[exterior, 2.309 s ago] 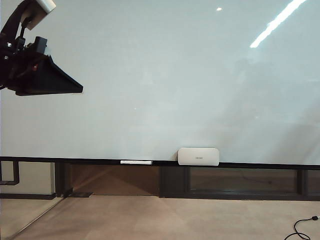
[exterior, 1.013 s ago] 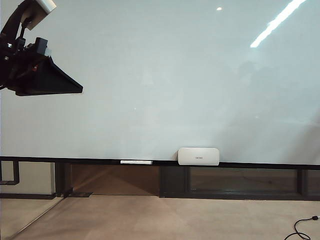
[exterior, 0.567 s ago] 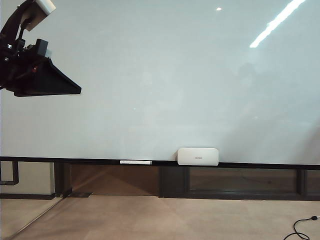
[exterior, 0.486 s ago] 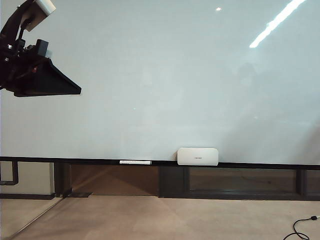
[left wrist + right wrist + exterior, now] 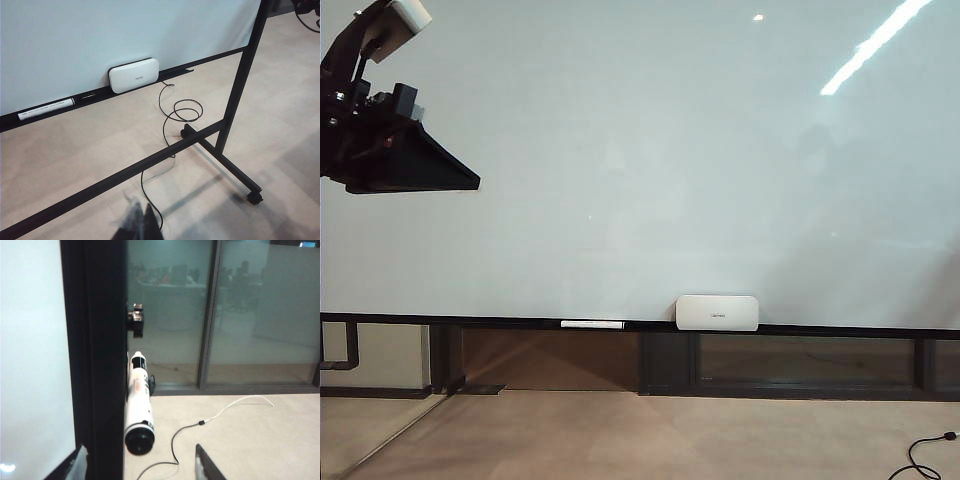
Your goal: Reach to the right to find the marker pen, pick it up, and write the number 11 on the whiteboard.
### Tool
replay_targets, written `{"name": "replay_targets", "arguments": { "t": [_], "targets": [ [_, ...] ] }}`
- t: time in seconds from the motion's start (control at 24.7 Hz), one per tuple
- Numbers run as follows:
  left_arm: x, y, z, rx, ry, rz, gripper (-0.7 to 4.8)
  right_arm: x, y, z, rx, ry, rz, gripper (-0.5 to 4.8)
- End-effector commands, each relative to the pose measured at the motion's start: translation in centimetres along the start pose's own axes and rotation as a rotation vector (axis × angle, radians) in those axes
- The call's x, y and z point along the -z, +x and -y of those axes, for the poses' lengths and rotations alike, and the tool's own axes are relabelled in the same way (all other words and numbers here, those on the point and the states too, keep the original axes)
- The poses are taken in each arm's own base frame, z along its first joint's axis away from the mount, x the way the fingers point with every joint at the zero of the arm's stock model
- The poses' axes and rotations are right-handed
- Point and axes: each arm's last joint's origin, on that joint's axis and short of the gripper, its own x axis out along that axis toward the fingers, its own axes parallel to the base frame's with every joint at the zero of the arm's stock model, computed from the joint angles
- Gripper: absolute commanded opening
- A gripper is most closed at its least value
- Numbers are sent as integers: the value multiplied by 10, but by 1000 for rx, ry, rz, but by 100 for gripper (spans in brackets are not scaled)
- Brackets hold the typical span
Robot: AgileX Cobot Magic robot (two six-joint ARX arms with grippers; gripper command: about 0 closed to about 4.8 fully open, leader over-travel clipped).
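The whiteboard (image 5: 670, 150) fills the exterior view, and the number 11 is not in view on it. In the right wrist view the marker pen (image 5: 138, 410), white-bodied with a black end cap, hangs beside the board's black side post (image 5: 100, 350), its cap pointing at the camera. My right gripper (image 5: 141, 463) is open. Its fingertips (image 5: 204, 465) straddle both the post and the pen's cap, just short of the cap. This gripper is out of the exterior view. My left gripper (image 5: 410, 160) hangs at the board's upper left, shut and empty, also seen in its wrist view (image 5: 140, 225).
A white eraser box (image 5: 717, 312) and a slim white label strip rest on the dark ledge (image 5: 820, 329). The board's black stand legs (image 5: 220, 160) and a thin black cable (image 5: 172, 115) lie on the floor. Glass walls (image 5: 260, 315) stand behind the post.
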Motion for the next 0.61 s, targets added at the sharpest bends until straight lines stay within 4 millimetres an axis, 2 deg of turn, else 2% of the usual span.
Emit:
{"name": "replay_targets", "arguments": {
  "t": [0.04, 0.28, 0.61],
  "targets": [
    [-1, 0, -1, -16, 9, 5, -5, -4, 1, 1, -7, -44, 4, 271],
    [-2, 0, -1, -20, 12, 6, -6, -12, 11, 4, -33, -45, -13, 272],
    [-1, 0, -1, -19, 12, 4, -5, -34, 31, 9, -72, -51, -43, 273]
  ]
}}
